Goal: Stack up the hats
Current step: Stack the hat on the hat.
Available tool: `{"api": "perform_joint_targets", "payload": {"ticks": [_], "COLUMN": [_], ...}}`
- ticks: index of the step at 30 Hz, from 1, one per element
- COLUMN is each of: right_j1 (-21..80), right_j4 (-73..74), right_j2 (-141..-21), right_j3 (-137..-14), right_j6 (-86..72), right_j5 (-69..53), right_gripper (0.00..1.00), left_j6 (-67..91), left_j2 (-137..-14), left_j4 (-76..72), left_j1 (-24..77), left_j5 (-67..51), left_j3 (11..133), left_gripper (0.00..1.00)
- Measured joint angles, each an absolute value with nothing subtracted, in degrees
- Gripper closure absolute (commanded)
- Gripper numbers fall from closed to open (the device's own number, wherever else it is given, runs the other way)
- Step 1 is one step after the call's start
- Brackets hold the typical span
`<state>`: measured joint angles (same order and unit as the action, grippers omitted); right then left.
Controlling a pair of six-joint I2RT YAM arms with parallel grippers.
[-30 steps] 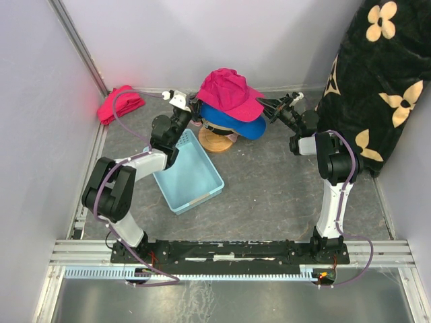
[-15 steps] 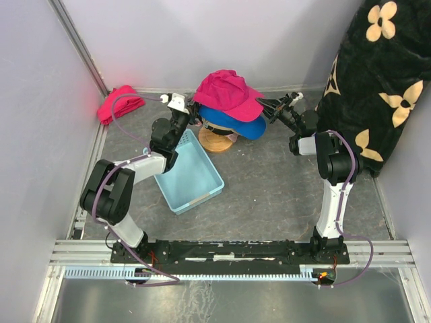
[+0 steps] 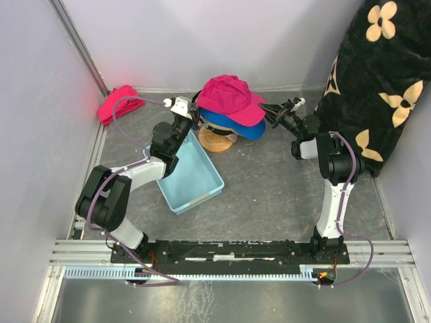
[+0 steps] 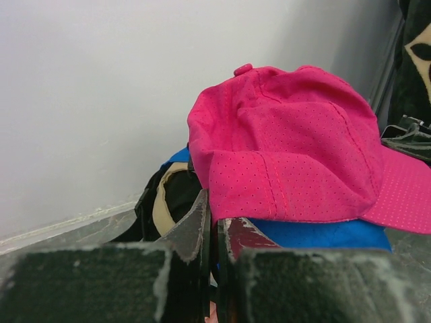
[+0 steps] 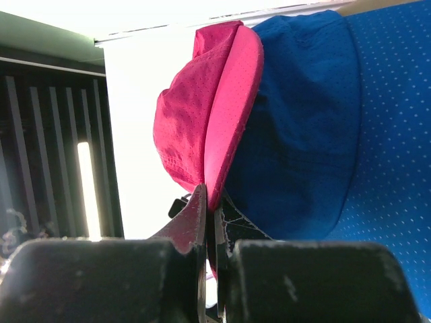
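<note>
A magenta cap [image 3: 230, 98] lies on top of a blue cap [image 3: 239, 126], on a stack over a wooden stand [image 3: 217, 141] at the back centre. In the left wrist view the magenta cap [image 4: 296, 148] covers the blue one [image 4: 323, 234], with tan and black caps [image 4: 165, 202] beneath. My left gripper [image 3: 194, 112] is shut on the magenta cap's back edge [image 4: 214, 222]. My right gripper [image 3: 268, 111] is shut on the magenta cap's brim tip [image 5: 214, 205], against the blue cap [image 5: 303, 134].
A light blue bin [image 3: 192, 176] sits left of centre beside the left arm. A red-pink cloth bundle [image 3: 118, 102] lies at the back left. A black flowered blanket [image 3: 380, 81] hangs at the right. Walls close the back and sides.
Both grippers have moved the magenta cap only slightly over the blue cap. Both stay shut on it.
</note>
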<state>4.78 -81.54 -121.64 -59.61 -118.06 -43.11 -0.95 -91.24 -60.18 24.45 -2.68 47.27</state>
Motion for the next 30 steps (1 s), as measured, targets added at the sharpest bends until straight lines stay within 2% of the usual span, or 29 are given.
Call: {"api": "perform_joint_targets", "payload": {"ticks": [19, 30], "right_j1": [4.01, 3.99], "right_j4": [-82.3, -83.02], "right_j2": [-122.1, -123.61], "right_j3": [-58.26, -57.71], "right_j6": [-116.4, -116.18], "right_j5": [-43.99, -44.1], "right_gripper": [0.94, 0.95], "left_j6": [-3.22, -3.25], "left_j2": [-91.24, -91.24], "left_j4": [-54.92, -53.17], "left_j1": [27.14, 27.81], "left_j5": [6.87, 8.43], "left_j3": [46.46, 47.18], "left_gripper": [0.97, 0.97]}}
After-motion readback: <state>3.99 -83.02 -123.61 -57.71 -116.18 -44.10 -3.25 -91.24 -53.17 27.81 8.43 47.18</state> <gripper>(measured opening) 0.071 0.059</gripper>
